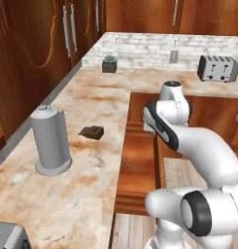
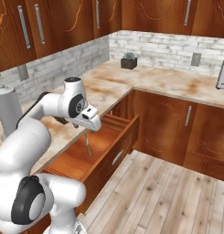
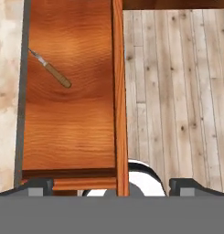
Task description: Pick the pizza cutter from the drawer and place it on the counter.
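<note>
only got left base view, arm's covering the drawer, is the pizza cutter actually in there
observer: yes, the hand view shows the pizza cutter lying flat on the drawer bottom.
operator: which way is it lying
observer: metal end by the wall next to the counter, brown handle angled toward the drawer's middle.
operator: tool on it yet
observer: no, the tool is open above the drawer, apart from the pizza cutter, holding nothing.

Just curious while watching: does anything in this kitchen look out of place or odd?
Only a dark brown lump lying loose on the counter. The pizza cutter lies askew in the open drawer.
</note>
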### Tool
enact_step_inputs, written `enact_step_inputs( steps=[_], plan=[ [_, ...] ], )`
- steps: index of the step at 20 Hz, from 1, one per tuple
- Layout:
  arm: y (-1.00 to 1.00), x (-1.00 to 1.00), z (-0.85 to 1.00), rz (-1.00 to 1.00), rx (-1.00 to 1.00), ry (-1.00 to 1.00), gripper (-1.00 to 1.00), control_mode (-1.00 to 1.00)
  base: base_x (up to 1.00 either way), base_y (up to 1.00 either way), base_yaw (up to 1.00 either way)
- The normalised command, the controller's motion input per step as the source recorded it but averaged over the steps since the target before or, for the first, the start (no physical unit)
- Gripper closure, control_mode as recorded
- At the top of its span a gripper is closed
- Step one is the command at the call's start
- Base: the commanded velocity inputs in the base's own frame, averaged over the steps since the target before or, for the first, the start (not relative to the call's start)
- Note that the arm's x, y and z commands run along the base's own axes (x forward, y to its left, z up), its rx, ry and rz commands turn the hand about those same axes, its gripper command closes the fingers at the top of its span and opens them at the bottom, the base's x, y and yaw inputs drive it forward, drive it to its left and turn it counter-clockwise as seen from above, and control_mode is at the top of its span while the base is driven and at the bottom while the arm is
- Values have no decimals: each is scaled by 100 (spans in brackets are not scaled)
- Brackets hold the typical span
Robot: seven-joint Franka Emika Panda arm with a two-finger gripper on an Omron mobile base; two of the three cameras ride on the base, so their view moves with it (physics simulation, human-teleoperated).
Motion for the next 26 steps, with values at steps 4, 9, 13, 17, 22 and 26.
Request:
enact_step_inputs(
  steps=[4, 9, 13, 17, 22, 26],
  plan=[
    [-40, 0, -100, -9, 0, 1, -100, -100, 0, 0, 0],
    [-12, 4, -100, -1, 0, 1, -100, -100, 0, 0, 0],
    [17, 34, -84, 0, 0, 0, -100, -100, 0, 0, 0],
    [9, 51, -91, 0, -6, 1, -100, -100, 0, 0, 0],
    [-36, 10, -92, -5, -4, 0, -100, -100, 0, 0, 0],
    [-100, -42, -83, -16, 0, 0, -100, -100, 0, 0, 0]
  ],
)
